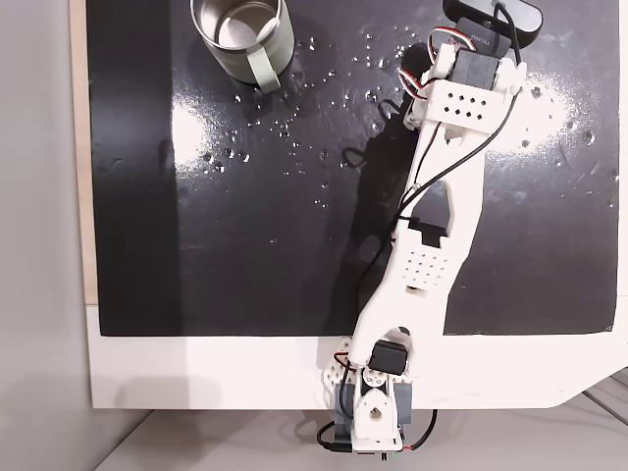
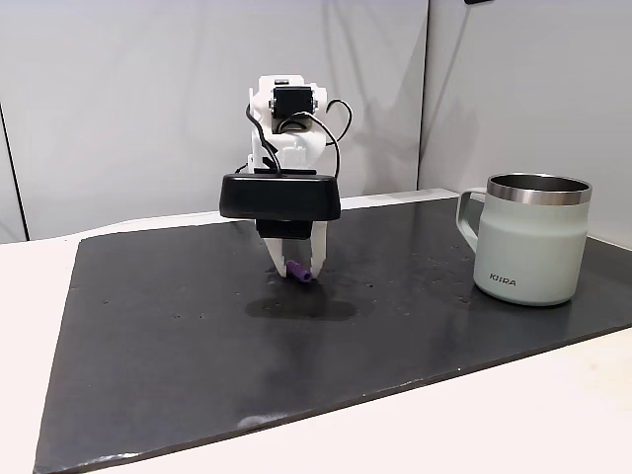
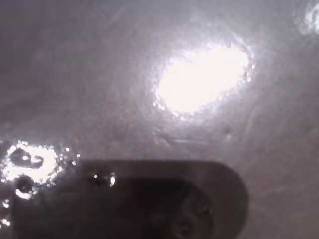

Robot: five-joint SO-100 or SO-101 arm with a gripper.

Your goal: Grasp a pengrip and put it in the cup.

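Step in hand, by my judgement: grasping, with the fingers still closing and the lift not yet begun.

In a fixed view from the side, the gripper (image 2: 299, 267) points down over the black mat (image 2: 178, 326). The pengrip (image 2: 301, 272) sits between the fingertips, down at the mat, with a shadow below it. The jaws stand nearly closed, closing on the pengrip at their tips. It lies roughly crosswise in the grip; how deep the hold goes cannot be told at this size.

The cup (image 2: 534, 242) stands upright on the mat, well apart from the gripper, to the right in this view, its handle toward the arm. In the fixed view from above, the cup (image 1: 243, 37) is at the top edge, left of centre, with the mouth open and the steel inside bare. The arm (image 1: 424, 245) reaches to the upper right there, and its camera housing hides the fingertips.

The wrist view gives only a blurred mat and glare (image 3: 202, 79); nothing useful on the grip.

Next move, as judged: finish closing, raise the pengrip above the rim, swing across to the cup, centre over the mouth, then release. Risk: the small ribbed tube may slip from a tip-only pinch during the swing.
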